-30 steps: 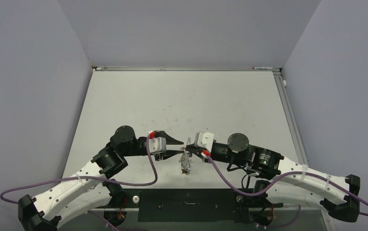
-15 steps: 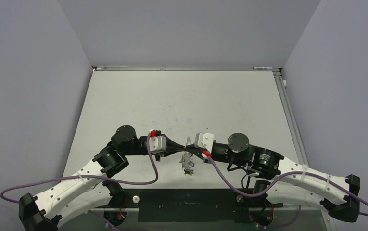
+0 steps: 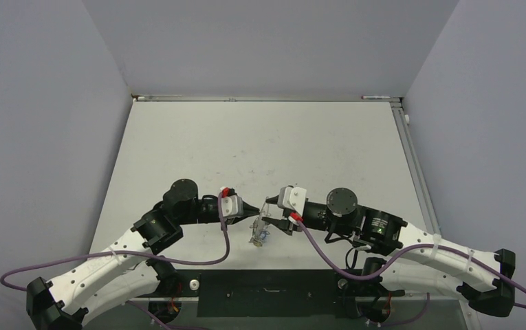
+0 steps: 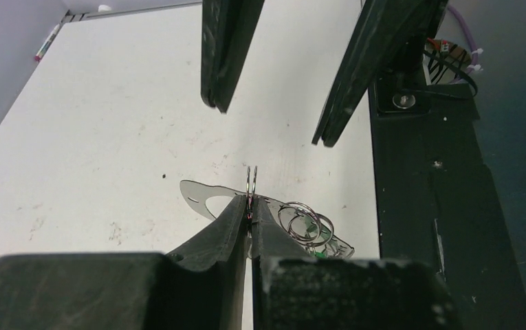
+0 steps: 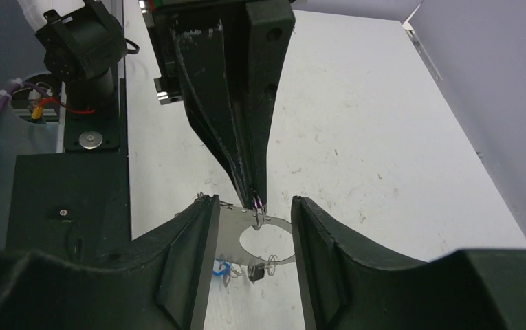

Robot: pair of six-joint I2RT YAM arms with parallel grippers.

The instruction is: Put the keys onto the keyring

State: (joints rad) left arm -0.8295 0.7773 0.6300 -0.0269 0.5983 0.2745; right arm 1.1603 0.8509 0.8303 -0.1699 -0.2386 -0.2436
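Observation:
The keyring looks like a flat silver piece with an oval opening, hanging well above the table between the two arms. Small split rings hang along its lower edge with the keys, among them a blue one, a black one and a green one. My left gripper is shut on a small wire ring at the keyring's top edge. My right gripper is open, one finger on each side of the keyring. From above, the bunch hangs below both fingertips.
The black mounting plate for the arm bases lies along the table's near edge, below the hanging bunch. Purple cables trail from both wrists. Grey walls enclose the white table on three sides.
My left gripper has shut on the ring at the keyring's edge. My right gripper has opened and let go. The bunch has swung slightly left.

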